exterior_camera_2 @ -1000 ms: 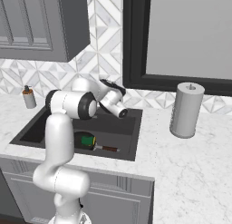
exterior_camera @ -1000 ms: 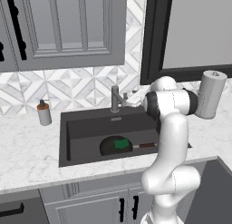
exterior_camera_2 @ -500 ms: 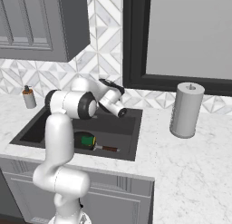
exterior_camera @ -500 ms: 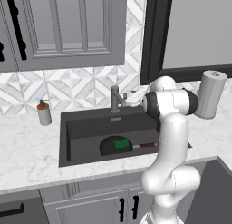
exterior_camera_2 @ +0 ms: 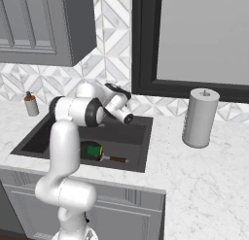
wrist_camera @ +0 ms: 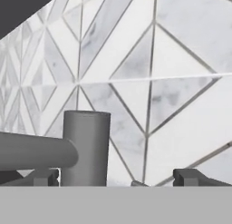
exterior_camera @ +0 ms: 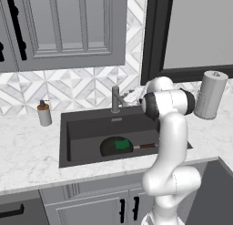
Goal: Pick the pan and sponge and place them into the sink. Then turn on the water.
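Down in the sink (exterior_camera: pixel 82 128), a wide matte black basin let into the marble worktop (exterior_camera: pixel 27 151), we saw one pan (exterior_camera: pixel 111 146) lying on the floor of the basin toward its front, and one sponge (exterior_camera: pixel 121 143) lying inside the pan. We saw the pan as round and black, with its reddish-brown straight handle (exterior_camera: pixel 148 146) pointing toward the arm's side of the basin; the sponge showed us a green top. From the right base view we found the same pair, pan (exterior_camera_2: pixel 87 150) and sponge (exterior_camera_2: pixel 94 150), partly behind the white arm. We counted one grey faucet (exterior_camera: pixel 116 99) at the back rim of the sink, and we saw no stream under it. Our gripper (wrist_camera: pixel 117 180) was raised behind the basin close to the faucet, with the faucet's upright post (wrist_camera: pixel 86 146) and a horizontal grey bar in front of the hand camera; its fingers (wrist_camera: pixel 188 177) stood wide apart and held nothing. On the worktop we counted one small soap bottle (exterior_camera: pixel 44 113) beside the sink and one paper towel roll (exterior_camera: pixel 210 95) standing upright on the far side of the arm.
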{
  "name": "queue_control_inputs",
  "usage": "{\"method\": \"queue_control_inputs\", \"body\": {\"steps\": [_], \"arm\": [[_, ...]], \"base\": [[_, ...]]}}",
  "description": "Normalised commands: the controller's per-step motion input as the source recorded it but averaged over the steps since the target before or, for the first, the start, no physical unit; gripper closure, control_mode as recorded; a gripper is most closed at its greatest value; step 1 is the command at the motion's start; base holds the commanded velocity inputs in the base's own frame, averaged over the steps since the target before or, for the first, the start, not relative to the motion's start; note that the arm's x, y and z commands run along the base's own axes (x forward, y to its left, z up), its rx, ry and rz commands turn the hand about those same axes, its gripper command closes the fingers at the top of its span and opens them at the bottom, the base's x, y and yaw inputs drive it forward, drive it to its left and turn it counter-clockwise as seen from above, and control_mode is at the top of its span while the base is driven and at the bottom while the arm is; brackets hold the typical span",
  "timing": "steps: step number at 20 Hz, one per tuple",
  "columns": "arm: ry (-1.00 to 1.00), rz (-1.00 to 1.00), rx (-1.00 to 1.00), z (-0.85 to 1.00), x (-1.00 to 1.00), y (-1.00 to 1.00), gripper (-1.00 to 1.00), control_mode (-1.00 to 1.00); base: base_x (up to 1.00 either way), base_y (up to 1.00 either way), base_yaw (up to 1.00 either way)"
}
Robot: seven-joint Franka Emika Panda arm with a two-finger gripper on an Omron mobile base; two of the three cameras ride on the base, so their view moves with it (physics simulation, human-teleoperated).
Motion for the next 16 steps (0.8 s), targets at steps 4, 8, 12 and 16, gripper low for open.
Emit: {"method": "queue_control_inputs", "body": {"steps": [4, 8, 12, 16], "arm": [[0.05, -0.06, 0.00, 0.00, 0.40, -0.19, -1.00, -1.00], [0.08, -0.06, 0.00, -0.12, 0.35, -0.20, -1.00, -1.00], [0.08, -0.01, 0.00, -0.38, 0.06, -0.17, -1.00, -1.00], [0.03, 0.00, 0.03, -0.29, 0.00, -0.08, -1.00, -1.00]], "base": [[0.00, 0.00, 0.00], [0.00, 0.00, 0.00], [0.00, 0.00, 0.00], [0.00, 0.00, 0.00]]}}
